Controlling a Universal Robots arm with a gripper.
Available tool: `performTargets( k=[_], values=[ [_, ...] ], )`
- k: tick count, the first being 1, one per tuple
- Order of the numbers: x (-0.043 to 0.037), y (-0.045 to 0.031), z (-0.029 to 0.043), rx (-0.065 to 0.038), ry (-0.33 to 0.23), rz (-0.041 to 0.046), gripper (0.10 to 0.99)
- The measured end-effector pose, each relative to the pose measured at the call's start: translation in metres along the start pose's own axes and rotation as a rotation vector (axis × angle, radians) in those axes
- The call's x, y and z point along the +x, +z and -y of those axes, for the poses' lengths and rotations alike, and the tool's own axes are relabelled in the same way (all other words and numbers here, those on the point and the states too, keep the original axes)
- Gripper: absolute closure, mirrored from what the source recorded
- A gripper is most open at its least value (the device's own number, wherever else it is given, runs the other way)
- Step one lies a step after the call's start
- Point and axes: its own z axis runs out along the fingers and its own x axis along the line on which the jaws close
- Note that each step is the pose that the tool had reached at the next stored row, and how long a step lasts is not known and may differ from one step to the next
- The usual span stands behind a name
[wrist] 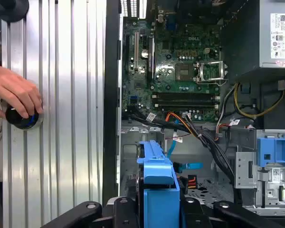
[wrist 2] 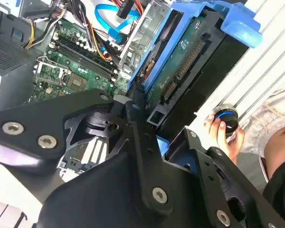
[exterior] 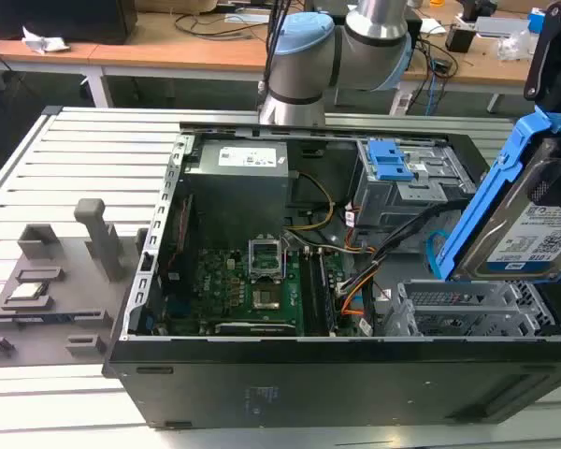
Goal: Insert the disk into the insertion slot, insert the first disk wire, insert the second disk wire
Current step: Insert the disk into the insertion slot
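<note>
My gripper (wrist 2: 149,121) is shut on the disk (exterior: 533,210), a silver drive in a bright blue carrier. I hold it tilted in the air above the case's corner at the exterior view's right. Its green circuit side (wrist 2: 180,61) shows in the second wrist view and its blue carrier end (wrist: 156,173) in the first wrist view. Below it sits the insertion slot (exterior: 463,313), a perforated silver cage. The first disk wire (exterior: 351,285), an orange, red and black bundle, lies loose beside the cage. The second disk wire (exterior: 437,251), a flat light blue cable, curls just behind the disk.
The open computer case (exterior: 159,243) lies on a slatted metal table (exterior: 75,159). A taller grey cage with a blue latch (exterior: 393,159) stands behind the slot. A person's hand (wrist: 14,92) rests on a black knob (wrist: 23,118) on the table beside the case.
</note>
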Motion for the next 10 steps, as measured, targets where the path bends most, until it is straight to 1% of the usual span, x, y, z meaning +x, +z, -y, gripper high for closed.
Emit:
performTargets(
  k=[1,2,4,6,8,10],
  values=[
    [0.0,0.0033,-0.0021,0.0,0.0,0.005,0.722],
    [-0.0001,0.0138,-0.0027,0.0,0.0,0.0051,0.722],
    [-0.0003,0.0186,-0.0027,0.0,0.0,0.0051,0.722],
    [-0.0011,0.0254,-0.0032,0.0,0.0,0.0049,0.722],
    [-0.0019,0.0289,-0.0036,0.0,0.0,0.0049,0.722],
    [-0.0042,0.0347,-0.0037,0.0,0.0,0.0051,0.722]
  ],
)
